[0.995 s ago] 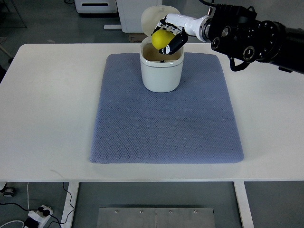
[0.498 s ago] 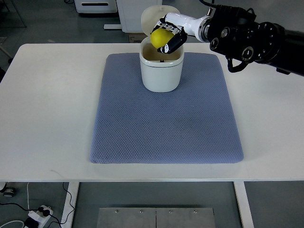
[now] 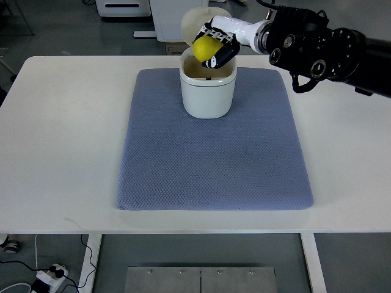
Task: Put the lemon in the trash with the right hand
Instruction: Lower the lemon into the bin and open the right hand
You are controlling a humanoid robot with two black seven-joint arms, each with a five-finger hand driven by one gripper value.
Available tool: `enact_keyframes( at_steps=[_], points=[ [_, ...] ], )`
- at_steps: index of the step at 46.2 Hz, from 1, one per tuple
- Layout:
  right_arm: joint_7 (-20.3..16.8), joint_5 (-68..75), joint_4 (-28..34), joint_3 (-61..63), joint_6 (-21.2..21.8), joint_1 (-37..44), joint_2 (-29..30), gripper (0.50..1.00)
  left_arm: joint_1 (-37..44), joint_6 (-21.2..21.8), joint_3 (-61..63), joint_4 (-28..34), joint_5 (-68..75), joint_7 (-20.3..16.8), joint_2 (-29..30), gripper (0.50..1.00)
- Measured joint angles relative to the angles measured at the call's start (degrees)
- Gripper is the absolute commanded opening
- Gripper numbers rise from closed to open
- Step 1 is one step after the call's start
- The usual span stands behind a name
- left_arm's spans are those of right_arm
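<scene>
A yellow lemon is held in my right hand, whose fingers are curled around it. The hand hangs just above the open mouth of a white trash can. The can stands upright at the far end of a blue-grey mat, with its lid flipped open behind it. My right arm, black with a white wrist, reaches in from the right edge. The left arm is out of view.
The mat lies in the middle of a white table. Beyond the table's far edge stands white equipment on the floor. A power strip lies on the floor at the lower left.
My right hand has shifted the lemon a little to the left over the can's mouth. The can and mat have not moved.
</scene>
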Motion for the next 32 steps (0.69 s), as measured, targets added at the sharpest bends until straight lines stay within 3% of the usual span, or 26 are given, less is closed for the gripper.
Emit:
enact_keyframes(
  at_steps=[6, 14, 15, 16, 20, 24, 32],
  points=[
    [0.0, 0.0, 0.02, 0.0, 0.0, 0.0, 0.0, 0.832, -0.02, 0.0, 0.0, 0.0, 0.0, 0.0, 0.0, 1.0],
    [0.0, 0.0, 0.02, -0.01, 0.0, 0.0, 0.0, 0.82, 0.0, 0.0, 0.0, -0.01, 0.0, 0.03, 0.0, 1.0],
    [0.0, 0.0, 0.02, -0.01, 0.0, 0.0, 0.0, 0.743, 0.0, 0.0, 0.0, -0.01, 0.0, 0.05, 0.0, 1.0],
    [0.0, 0.0, 0.02, -0.01, 0.0, 0.0, 0.0, 0.699, 0.0, 0.0, 0.0, -0.01, 0.0, 0.05, 0.0, 1.0],
    [0.11, 0.0, 0.47, -0.02, -0.01, 0.09, 0.0, 0.606, 0.0, 0.0, 0.0, -0.02, 0.0, 0.06, 0.0, 1.0],
    [0.18, -0.02, 0.71, -0.02, 0.06, 0.39, 0.0, 0.577, 0.0, 0.0, 0.0, -0.01, 0.0, 0.03, 0.0, 1.0],
    [0.26, -0.08, 1.08, -0.02, 0.33, 0.77, 0.0, 0.575, 0.0, 0.0, 0.0, -0.01, 0.0, 0.01, 0.0, 1.0]
  ],
)
